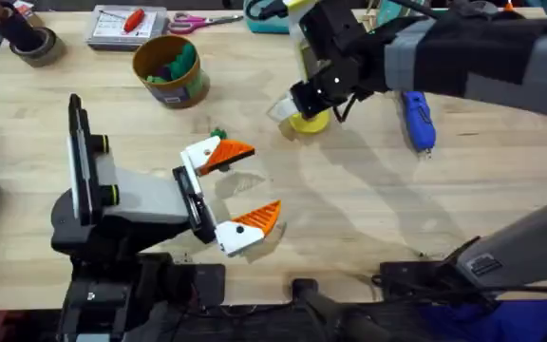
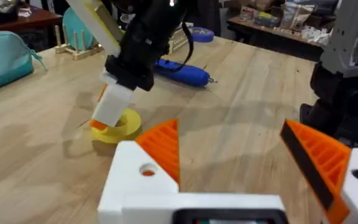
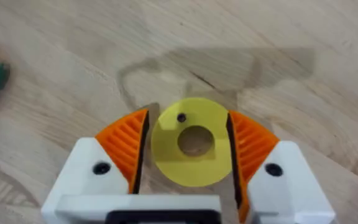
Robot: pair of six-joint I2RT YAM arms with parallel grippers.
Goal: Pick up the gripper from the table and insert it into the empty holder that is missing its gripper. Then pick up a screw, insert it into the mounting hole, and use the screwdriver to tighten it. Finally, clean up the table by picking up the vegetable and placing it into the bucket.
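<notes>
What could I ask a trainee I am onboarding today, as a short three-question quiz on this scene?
1. True or false: the screwdriver lies on the table, with no gripper holding it.
2. The right gripper is down at which thing? A) the bucket B) the yellow ring C) the scissors
3. Fill in: the jaws of the left gripper stand ____.

Key: 1 true; 2 B; 3 open.
</notes>
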